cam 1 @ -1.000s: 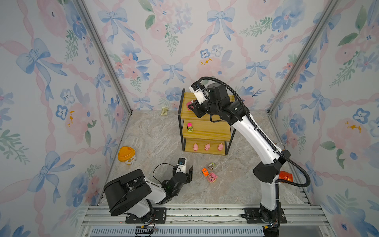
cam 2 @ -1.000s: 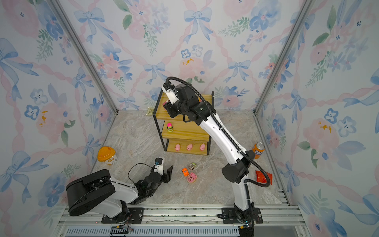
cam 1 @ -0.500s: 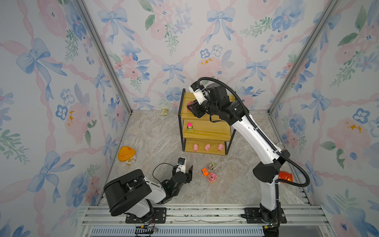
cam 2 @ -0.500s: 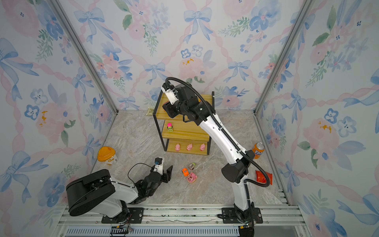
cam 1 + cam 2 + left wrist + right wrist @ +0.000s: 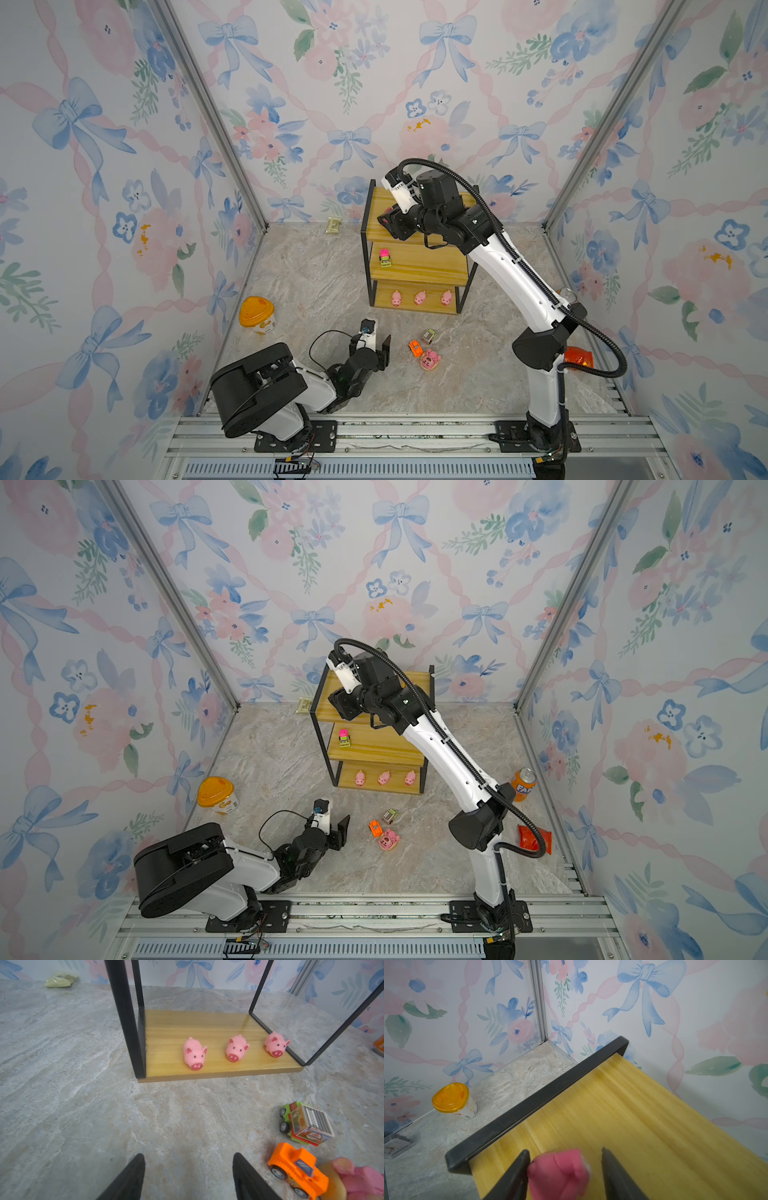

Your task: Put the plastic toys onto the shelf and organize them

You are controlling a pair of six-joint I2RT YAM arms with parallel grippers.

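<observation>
Figurine [image 5: 560, 1172], pink, sits on the shelf [image 5: 623, 1115] top board between our parted right fingers [image 5: 515, 1176], one touching it; our left fingers [image 5: 128, 1180] hang open above the tabletop [image 5: 83, 1105], near an orange car [image 5: 297, 1169].

White letters "FAN" on the orange soda can [image 5: 524, 785], other labels too small to read

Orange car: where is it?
In both top views the orange car is on the floor right of the left gripper, next to the grey car and the pink figurine.
</observation>
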